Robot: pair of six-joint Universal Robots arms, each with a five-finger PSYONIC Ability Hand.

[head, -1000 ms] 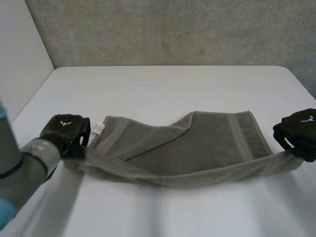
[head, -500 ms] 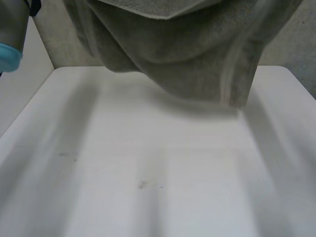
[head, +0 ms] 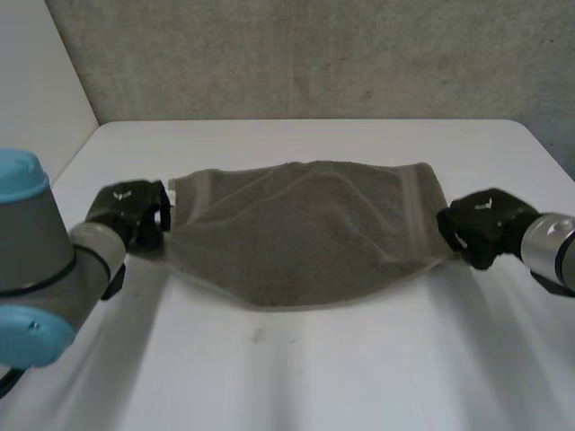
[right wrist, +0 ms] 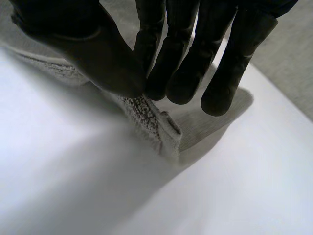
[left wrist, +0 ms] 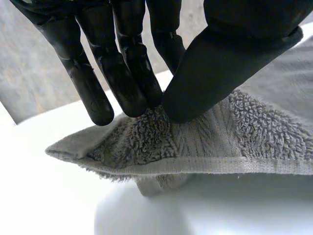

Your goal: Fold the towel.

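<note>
A grey towel [head: 305,229] is stretched between my two hands just above the white table [head: 296,359], sagging in the middle. My left hand [head: 130,214] pinches the towel's left corner [left wrist: 146,147] between thumb and fingers [left wrist: 124,78]; a small white label sits beside that corner. My right hand [head: 481,224] pinches the right corner [right wrist: 151,122] the same way, thumb against fingers [right wrist: 181,73], with the corner's tip hanging just over the table.
Grey walls [head: 314,54] close off the table's far edge and left side. Bare tabletop lies in front of the towel and behind it.
The towel was swung high up, out of its loose lie on the table, and has come down spread between the hands. Both hands have kept their grip and now sit farther back.
</note>
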